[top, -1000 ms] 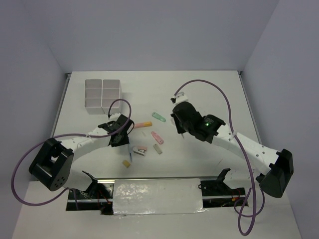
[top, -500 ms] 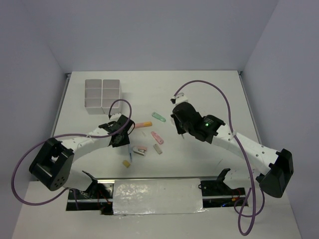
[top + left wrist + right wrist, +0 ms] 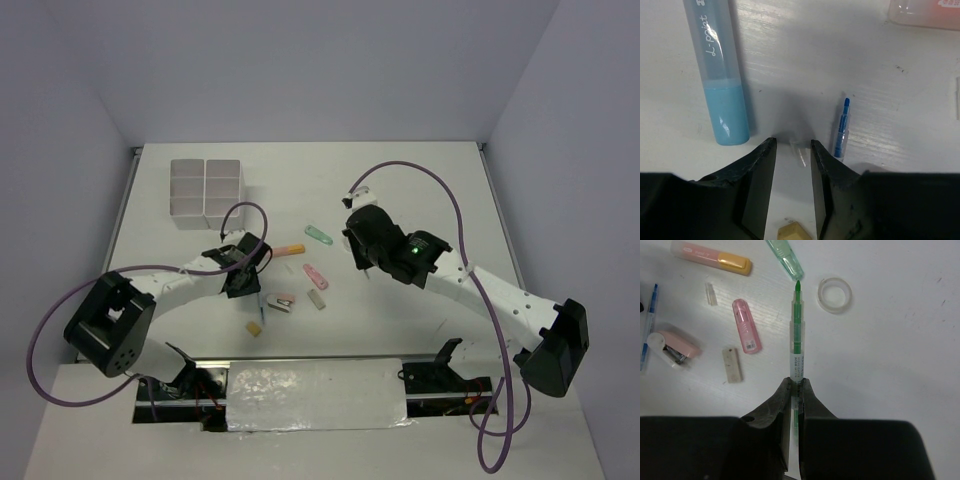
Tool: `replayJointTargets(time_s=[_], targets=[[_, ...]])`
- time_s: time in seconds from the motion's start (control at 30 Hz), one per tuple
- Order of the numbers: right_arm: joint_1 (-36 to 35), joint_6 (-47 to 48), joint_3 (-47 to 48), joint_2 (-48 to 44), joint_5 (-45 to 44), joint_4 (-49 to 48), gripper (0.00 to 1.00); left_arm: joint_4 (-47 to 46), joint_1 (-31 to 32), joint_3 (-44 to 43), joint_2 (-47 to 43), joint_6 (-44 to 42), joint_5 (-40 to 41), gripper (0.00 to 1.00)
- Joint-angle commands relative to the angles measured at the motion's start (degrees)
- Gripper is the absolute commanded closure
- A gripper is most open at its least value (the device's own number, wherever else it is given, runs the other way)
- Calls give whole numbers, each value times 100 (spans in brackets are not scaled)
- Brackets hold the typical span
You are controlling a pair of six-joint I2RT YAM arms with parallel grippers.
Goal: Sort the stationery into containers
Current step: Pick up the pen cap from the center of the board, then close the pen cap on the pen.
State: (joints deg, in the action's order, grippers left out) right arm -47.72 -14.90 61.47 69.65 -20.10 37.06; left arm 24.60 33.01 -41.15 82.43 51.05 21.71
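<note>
White table [image 3: 420, 180], faintly scuffed and streaked. Plain pale walls [image 3: 300, 70] at far, left and right sides. Crinkled silvery sheet [image 3: 315, 393] along near edge.

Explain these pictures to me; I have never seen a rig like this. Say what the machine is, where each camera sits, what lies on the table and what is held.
Two robot arms are bolted at the near edge of a white table. The wide picture looks down from above: left arm, right arm, and a white six-compartment box at the back. The other two come from cameras on the wrists, looking past each pincer. The right pincer is shut on a green pen; a tape ring, a green cap and a pink stapler-like piece lie nearby. The left pincer is open, a small clear piece between its jaws, a blue highlighter and a thin blue pen on either side.
</note>
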Motion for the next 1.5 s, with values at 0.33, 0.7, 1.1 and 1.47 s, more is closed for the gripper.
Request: replayJointTargets(time_s=[0.33, 0.7, 1.1, 1.47], targets=[[18, 83, 75, -13, 41, -129, 100, -78, 38, 159, 256, -157, -115, 76], [70, 66, -39, 102, 260, -436, 100, -78, 38, 142, -191, -113, -168, 100], [149, 31, -276, 101, 762, -858, 100, 326, 38, -525, -1449, -139, 34, 100], [106, -504, -1620, -847, 3555, -3317, 100, -542, 30, -702, -2670, -271, -431, 100]])
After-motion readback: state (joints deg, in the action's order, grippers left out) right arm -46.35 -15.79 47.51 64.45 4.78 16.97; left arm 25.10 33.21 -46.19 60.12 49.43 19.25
